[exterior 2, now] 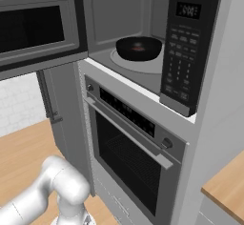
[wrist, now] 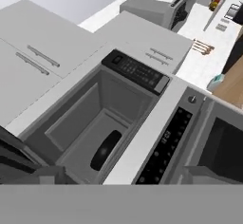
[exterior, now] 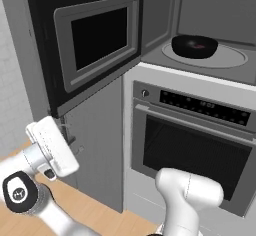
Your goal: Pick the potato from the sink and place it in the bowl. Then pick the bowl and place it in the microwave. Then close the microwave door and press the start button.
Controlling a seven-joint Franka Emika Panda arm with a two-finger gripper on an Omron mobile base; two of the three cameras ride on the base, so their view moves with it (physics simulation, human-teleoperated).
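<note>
Kitchen cabinets are faced by the end effector, seemingly spread wide with nothing held, just below the swung-open microwave door, while the potato is sat in the bowl inside the microwave.

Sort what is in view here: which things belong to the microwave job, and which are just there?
Part of the job:
- bowl, black, on the turntable inside the microwave
- potato, reddish, in the bowl
- microwave door, standing open
- button panel

Just there:
- oven below
- wooden floor
</note>
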